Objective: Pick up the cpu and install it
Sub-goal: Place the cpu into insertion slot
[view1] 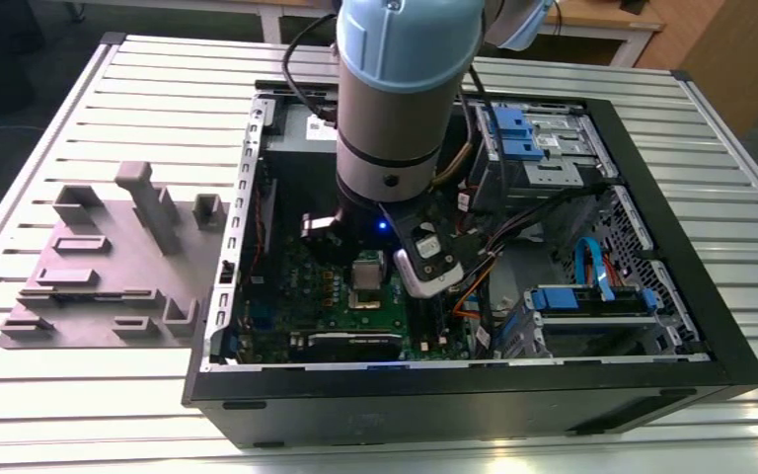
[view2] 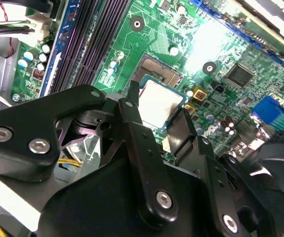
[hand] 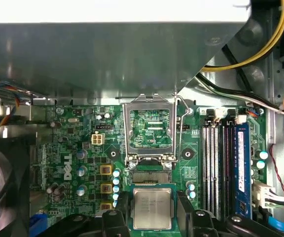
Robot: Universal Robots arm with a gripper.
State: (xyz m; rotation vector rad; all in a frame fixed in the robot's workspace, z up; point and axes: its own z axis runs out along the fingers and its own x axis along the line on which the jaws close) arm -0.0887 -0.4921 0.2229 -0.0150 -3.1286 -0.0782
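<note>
While my gripper (hand: 153, 201) clamps the cpu (hand: 152, 211) over the motherboard (hand: 78, 148), the grey fixture (view1: 103, 262) sits at nine o'clock of the case (view1: 485, 407) in the exterior view

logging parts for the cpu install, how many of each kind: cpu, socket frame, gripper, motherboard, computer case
cpu: 1
socket frame: 1
gripper: 1
motherboard: 1
computer case: 1
total: 5

Square cpu (hand: 152, 208), silvery top up (level), over green motherboard (hand: 73, 148)
</note>
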